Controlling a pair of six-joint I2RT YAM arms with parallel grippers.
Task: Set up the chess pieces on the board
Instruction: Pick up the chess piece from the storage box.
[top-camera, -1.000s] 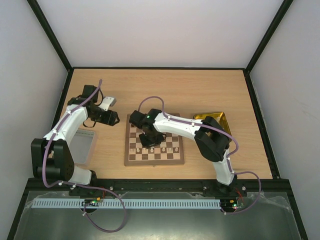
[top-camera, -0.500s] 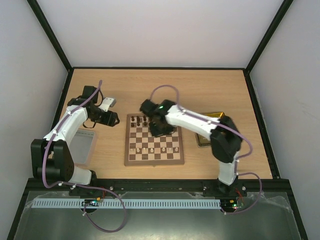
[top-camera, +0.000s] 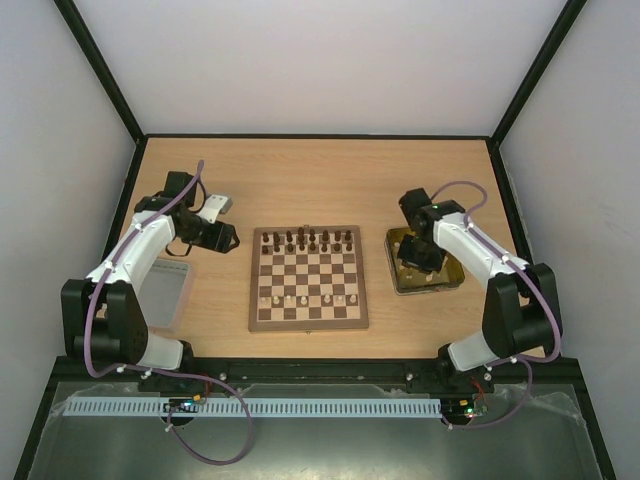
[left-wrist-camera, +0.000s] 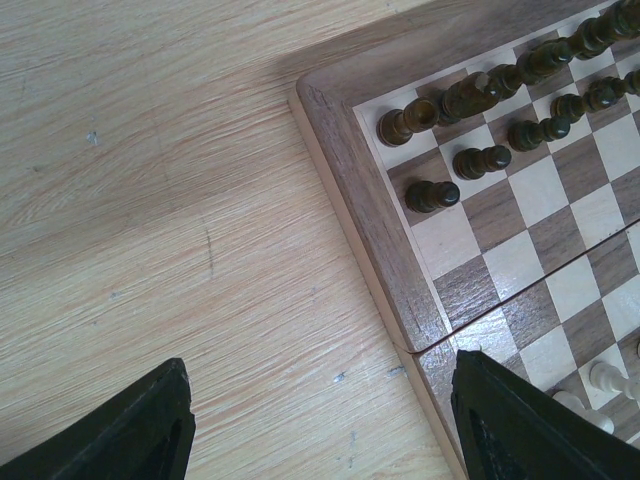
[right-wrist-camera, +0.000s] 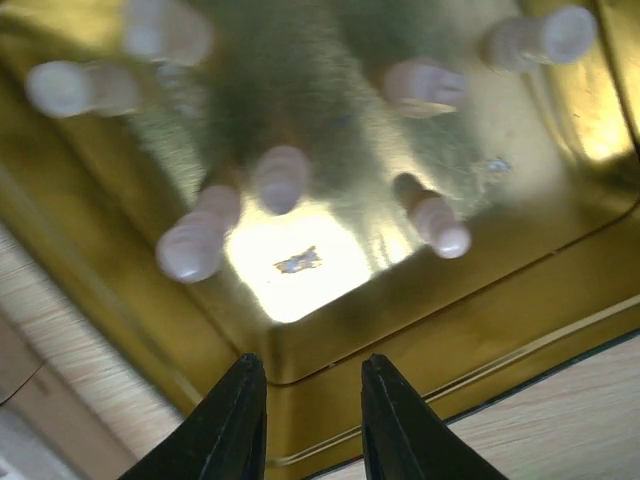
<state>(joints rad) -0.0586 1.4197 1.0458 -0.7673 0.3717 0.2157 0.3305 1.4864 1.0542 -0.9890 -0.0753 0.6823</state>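
overhead looks down; left wrist shares board (left-wrist-camera: 375, 225).

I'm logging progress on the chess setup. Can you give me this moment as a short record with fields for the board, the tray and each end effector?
board: mid-table; dark pieces stand on the far two rows, a few cream pieces stand on a near row
tray: right of the board, holds loose cream pieces
left end effector: wide open, empty, over the table just left of the board
right end effector: narrowly open, empty, above the tray
grey lid: left of the board
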